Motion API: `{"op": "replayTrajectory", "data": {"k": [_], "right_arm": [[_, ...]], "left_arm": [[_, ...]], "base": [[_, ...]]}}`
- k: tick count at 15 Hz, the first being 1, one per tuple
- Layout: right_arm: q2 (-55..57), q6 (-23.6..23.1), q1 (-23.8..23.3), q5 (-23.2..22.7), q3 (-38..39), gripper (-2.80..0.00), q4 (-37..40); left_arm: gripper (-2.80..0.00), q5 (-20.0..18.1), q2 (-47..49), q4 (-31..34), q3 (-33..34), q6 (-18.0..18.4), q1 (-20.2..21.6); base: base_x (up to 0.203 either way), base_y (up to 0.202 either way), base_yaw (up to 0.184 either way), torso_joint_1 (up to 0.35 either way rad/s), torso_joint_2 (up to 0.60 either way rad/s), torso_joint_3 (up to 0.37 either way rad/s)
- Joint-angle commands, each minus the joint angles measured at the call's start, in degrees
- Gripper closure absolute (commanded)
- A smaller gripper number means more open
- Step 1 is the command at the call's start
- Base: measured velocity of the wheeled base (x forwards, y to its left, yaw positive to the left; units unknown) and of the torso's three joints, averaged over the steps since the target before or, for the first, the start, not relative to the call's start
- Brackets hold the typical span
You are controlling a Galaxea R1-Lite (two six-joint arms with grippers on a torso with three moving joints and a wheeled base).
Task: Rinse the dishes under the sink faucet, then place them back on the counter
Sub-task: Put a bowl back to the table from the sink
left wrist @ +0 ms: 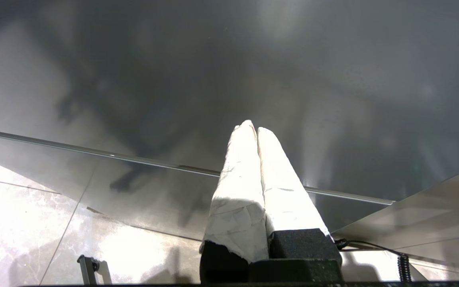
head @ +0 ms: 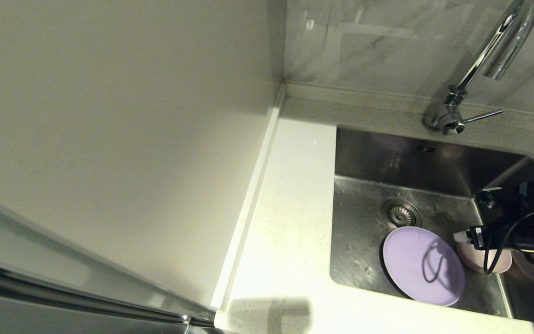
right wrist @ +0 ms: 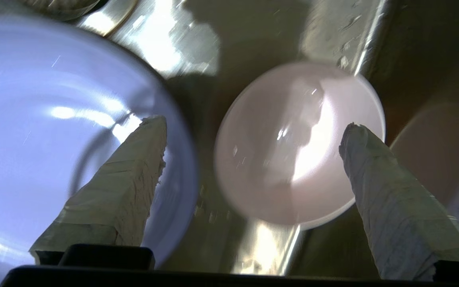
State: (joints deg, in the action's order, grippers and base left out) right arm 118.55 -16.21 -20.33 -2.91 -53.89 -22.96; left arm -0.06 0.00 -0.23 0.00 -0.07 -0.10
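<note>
— Across the near side of the head view, what was biggest?

— Beside the cream wall panel (head: 109, 139), the white speckled table (head: 290, 222) ran along the left of the sink (head: 364, 232), with a low raised strip against the panel. Grey marbled tile (head: 387, 41) stood behind it.

— And the sink itself?

— It was a square-cornered steel basin set into the table, with its round drain strainer (head: 400, 213) on the floor of the basin. The chrome faucet (head: 480, 65) rose from the ledge behind it, the spout curving over at the top right, the thin lever sticking out sideways at its base.

— Where were the dishes?

— Two showed, both down in the sink. The lilac plate (head: 422, 265) lay on the basin floor just near the strainer. The pink bowl (right wrist: 299, 145) sat upright just beside it, close to the basin's right wall. I could not find a blue-grey bowl.

— The arms?

— The right pincer (right wrist: 253, 127) hung above the sink at its right side, its wrapped fingers (right wrist: 134, 167) set wide apart and holding nothing; in the wrist view one finger showed over the plate's edge and the other over the bowl's far rim. The left pincer (left wrist: 252, 129) was parked away from the sink, near a dark glossy panel (left wrist: 229, 71), its fingers pressed together.
</note>
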Motion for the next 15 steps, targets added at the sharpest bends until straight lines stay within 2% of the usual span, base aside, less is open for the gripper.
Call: {"op": "replayTrajectory", "data": {"k": [1, 4, 7, 15], "right_arm": [[2.86, 0.21, -0.14, 0.47, -1.22, -2.8, -0.33], [4.75, 1.63, -0.11, 4.39, -2.26, -2.8, -0.33], [6.52, 3.88, -0.12, 5.81, -4.2, -2.8, -0.24], [9.72, 5.4, -0.06, 5.77, -4.03, -2.8, -0.07]], "left_arm": [[0.0, 0.0, 0.0, -0.04, 0.18, -0.01, 0.01], [0.0, 0.04, 0.0, -0.04, 0.18, -0.01, 0.01], [0.0, 0.06, 0.0, -0.04, 0.15, -0.01, 0.01], [0.0, -0.03, 0.0, -0.04, 0.18, -0.01, 0.01]], "base": [[0.0, 0.0, 0.0, 0.0, 0.0, 0.0], [0.0, 0.0, 0.0, 0.0, 0.0, 0.0], [0.0, 0.0, 0.0, 0.0, 0.0, 0.0], [0.0, 0.0, 0.0, 0.0, 0.0, 0.0]]}}
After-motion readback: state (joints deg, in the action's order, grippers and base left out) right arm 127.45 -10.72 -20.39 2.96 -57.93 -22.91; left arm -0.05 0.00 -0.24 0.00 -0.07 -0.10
